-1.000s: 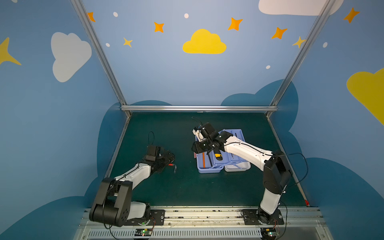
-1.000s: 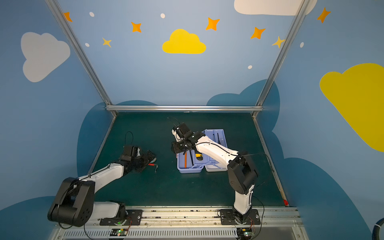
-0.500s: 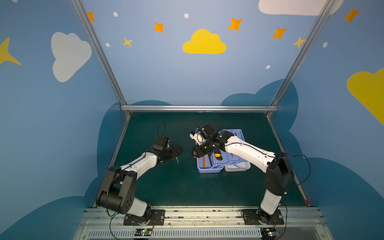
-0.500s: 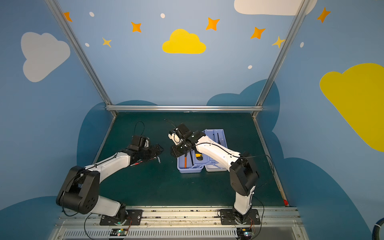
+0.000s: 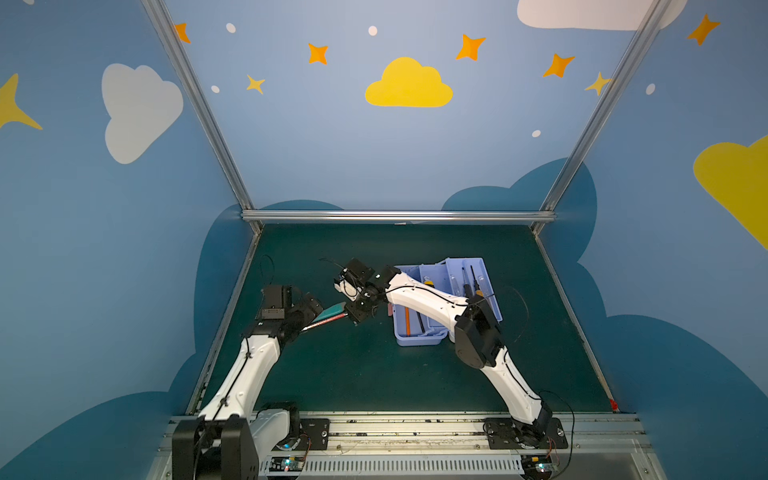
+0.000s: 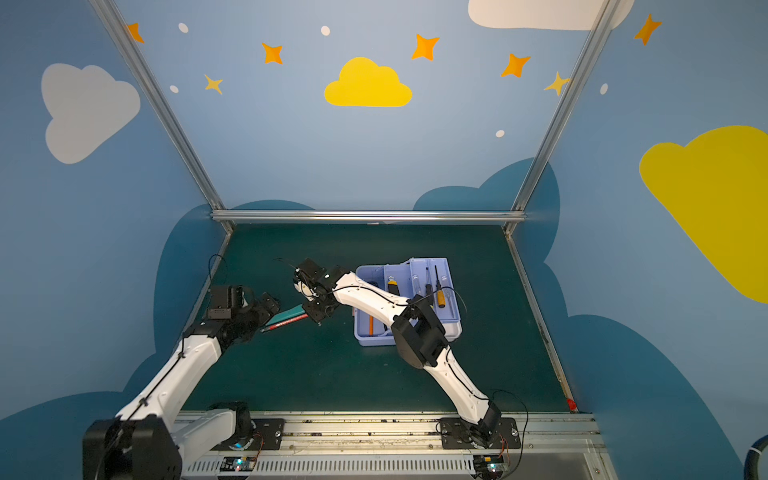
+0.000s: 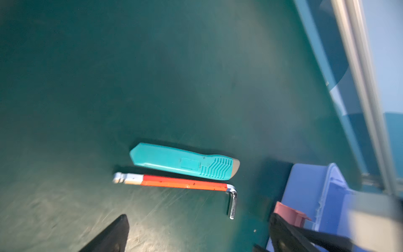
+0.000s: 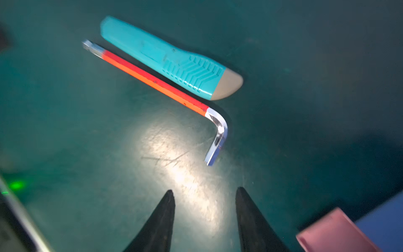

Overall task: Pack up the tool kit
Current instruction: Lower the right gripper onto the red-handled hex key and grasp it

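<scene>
We're over the table (image 5: 353, 374). The teal utility knife (image 7: 184, 162) and the orange hex key (image 7: 183, 182) lie flat side by side on it, just left of the open tool kit case (image 5: 415, 343) in both top views. The key's chrome bent end and the knife's beige tip both point toward the case.

The left pincer (image 7: 198, 215) hangs over the pair, jaws spread wide and holding nothing. The right pincer (image 8: 205, 189) reaches in from the case side with its jaws roughly half apart, also empty. Its tips are near the key's bent end without touching it.

We spot the pink latch (image 8: 335, 231) on the case wall facing the tools, and two screwdrivers (image 6: 436, 282) lying in the far half.
</scene>
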Robot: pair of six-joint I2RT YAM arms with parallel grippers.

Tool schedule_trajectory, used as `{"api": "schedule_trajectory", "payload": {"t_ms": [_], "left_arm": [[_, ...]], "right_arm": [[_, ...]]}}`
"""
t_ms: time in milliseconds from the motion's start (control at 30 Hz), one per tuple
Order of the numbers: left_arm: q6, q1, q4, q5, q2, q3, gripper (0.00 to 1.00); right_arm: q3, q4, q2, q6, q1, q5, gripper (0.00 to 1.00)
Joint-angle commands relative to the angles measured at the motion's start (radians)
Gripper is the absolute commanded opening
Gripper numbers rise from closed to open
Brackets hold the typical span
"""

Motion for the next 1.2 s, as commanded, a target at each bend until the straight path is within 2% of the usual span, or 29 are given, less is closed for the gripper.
{"api": "schedule_trajectory", "payload": {"t_ms": [0,167,400,700,767,933,1167], "left_arm": [[-0.060,0.024,-0.037,-0.051,-0.119,-0.045,1.00],[-0.052,0.051,-0.089,-0.092,-0.259,-0.078,1.00],[-0.052,0.065,-0.121,-0.080,-0.293,-0.087,1.00],[-0.041,0.072,-0.140,-0.074,-0.302,-0.082,1.00],[-0.043,0.071,-0.139,-0.075,-0.309,-0.088,1.00],[-0.046,0.073,-0.133,-0.074,-0.313,-0.096,1.00],[-0.042,0.074,-0.136,-0.081,-0.329,-0.106,1.00]], "right_arm": [[0.095,-0.067,0.052,-0.096,0.011,0.025,0.50],[0.125,-0.027,0.108,-0.253,0.012,0.012,0.51],[0.123,0.033,0.155,-0.318,0.016,0.071,0.52],[0.123,0.113,0.203,-0.321,0.017,-0.017,0.49],[0.120,0.122,0.205,-0.315,0.015,-0.029,0.45],[0.119,0.131,0.211,-0.279,0.014,-0.014,0.23],[0.087,-0.024,0.152,-0.139,0.017,0.044,0.02]]}}
